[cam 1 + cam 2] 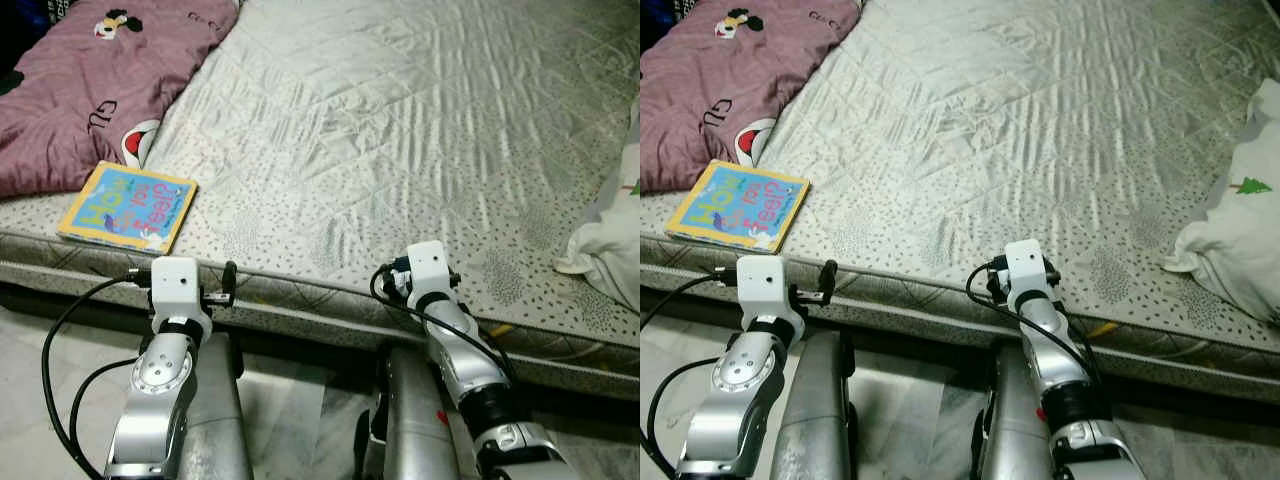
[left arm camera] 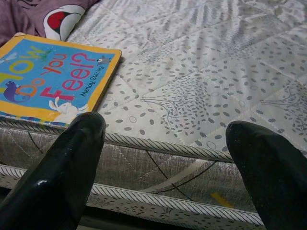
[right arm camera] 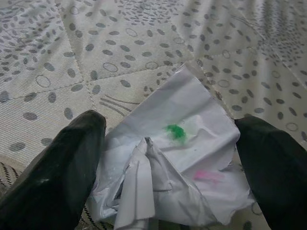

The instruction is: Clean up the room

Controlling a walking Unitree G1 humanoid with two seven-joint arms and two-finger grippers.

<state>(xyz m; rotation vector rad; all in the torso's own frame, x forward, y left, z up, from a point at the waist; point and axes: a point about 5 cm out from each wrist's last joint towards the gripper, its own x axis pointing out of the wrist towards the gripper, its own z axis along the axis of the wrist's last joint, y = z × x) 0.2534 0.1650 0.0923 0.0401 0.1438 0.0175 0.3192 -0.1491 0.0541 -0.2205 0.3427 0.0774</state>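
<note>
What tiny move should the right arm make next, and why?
Probably shut the right end effector on the crumpled white paper. Its open fingers already straddle the paper lying on the mattress near the edge, so closing should grip it for removal.

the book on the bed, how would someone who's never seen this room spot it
Start at the grey quilted mattress and go to its near edge on the robot's left, beside the purple blanket. The book lies flat there: a thin board book with a yellow border, blue cover and colourful lettering, the only hard, flat thing among soft bedding.

Head stereo looking down — mattress (image 1: 400,130) shared, wrist cameras close above it
</note>
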